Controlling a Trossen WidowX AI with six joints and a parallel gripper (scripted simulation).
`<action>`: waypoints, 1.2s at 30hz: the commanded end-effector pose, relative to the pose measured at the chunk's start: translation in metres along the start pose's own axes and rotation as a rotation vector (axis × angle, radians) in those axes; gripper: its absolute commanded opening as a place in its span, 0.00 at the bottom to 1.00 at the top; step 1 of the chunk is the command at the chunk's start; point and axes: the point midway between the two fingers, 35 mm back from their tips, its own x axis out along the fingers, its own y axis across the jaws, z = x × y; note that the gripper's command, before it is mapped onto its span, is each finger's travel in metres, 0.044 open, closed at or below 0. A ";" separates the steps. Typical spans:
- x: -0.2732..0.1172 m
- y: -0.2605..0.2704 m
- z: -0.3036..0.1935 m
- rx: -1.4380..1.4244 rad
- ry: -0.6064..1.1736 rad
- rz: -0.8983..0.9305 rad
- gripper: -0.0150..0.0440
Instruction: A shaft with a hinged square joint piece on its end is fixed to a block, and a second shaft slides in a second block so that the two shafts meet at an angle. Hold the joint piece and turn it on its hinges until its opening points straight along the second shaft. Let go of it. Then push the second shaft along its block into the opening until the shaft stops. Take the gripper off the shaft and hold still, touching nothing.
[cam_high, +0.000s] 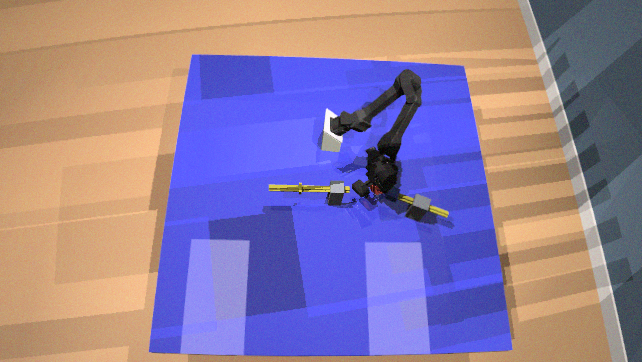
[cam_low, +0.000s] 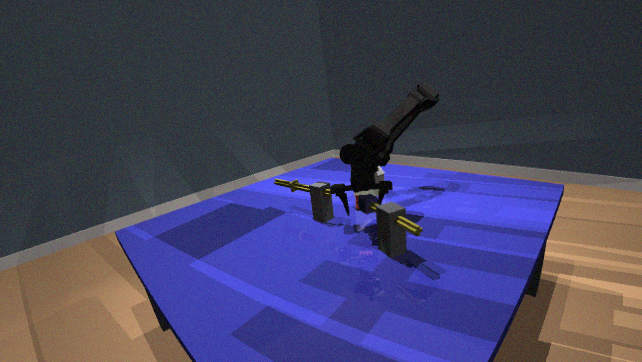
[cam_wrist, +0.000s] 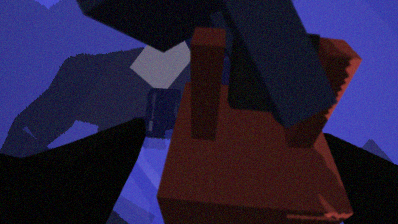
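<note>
Wide-open jaws (cam_high: 369, 175) (cam_low: 365, 200), gripping nothing, straddle the red joint piece (cam_high: 376, 189) (cam_low: 357, 202) (cam_wrist: 250, 165) above the desk (cam_high: 260, 160) (cam_low: 280, 260). The step appears to be grasping; next, centre the piece between the fingers, close, then turn it toward the sliding shaft (cam_high: 285, 188) (cam_low: 302, 188).

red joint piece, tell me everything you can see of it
The red joint piece is matt and boxy, with two upright prongs on a broad body. It sits at the inner end of the right-hand shaft in the top view, between the open gripper's spread fingers, ungripped. Its exact heading and any light contact can't be told.
</note>
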 end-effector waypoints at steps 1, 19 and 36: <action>0.003 0.000 -0.002 0.008 0.003 -0.002 1.00; 0.003 0.000 -0.002 0.008 0.003 -0.002 0.56; 0.003 0.000 -0.002 0.008 0.003 -0.002 0.56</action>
